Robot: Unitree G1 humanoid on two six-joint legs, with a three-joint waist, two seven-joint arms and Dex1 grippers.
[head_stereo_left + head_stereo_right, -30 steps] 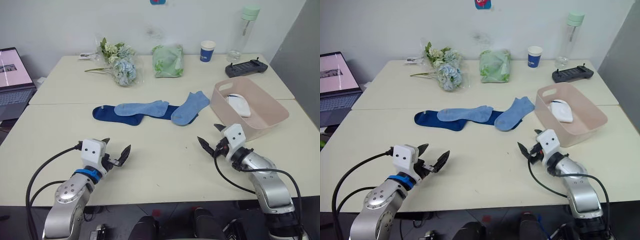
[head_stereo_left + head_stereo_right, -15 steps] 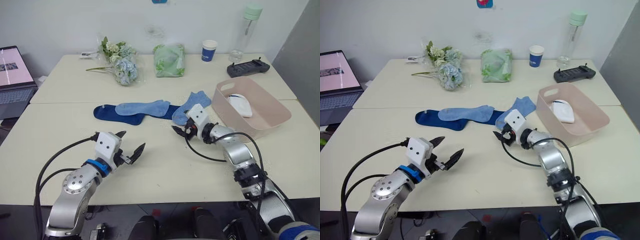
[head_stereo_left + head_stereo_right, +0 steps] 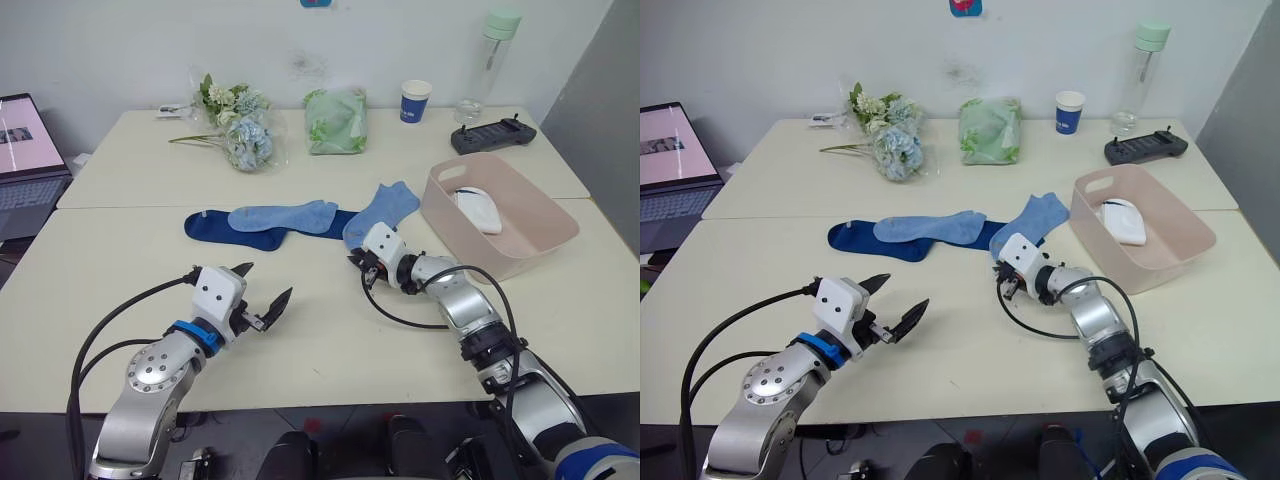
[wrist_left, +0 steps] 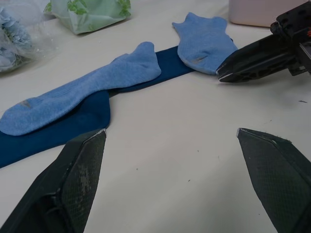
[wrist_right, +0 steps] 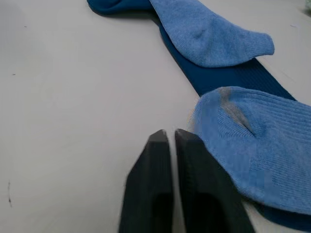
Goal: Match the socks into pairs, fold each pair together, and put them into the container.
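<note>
Right gripper (image 3: 1002, 283), fingers pressed together and empty, sits mid-frame at the toe of a light blue sock (image 3: 1029, 226); left gripper (image 3: 892, 303) (lower left) gapes wide, empty; pink container (image 3: 1170, 262) at right.

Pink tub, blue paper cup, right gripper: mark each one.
pink tub (image 3: 548, 235), left eye view, near rim.
blue paper cup (image 3: 415, 103), left eye view, side wall.
right gripper (image 5: 172, 138), right wrist view, between its shut fingertips.

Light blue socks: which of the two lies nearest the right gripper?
The light blue sock lying toward the container; the right gripper sits at its toe. The other light blue sock stretches along the navy sock.
</note>
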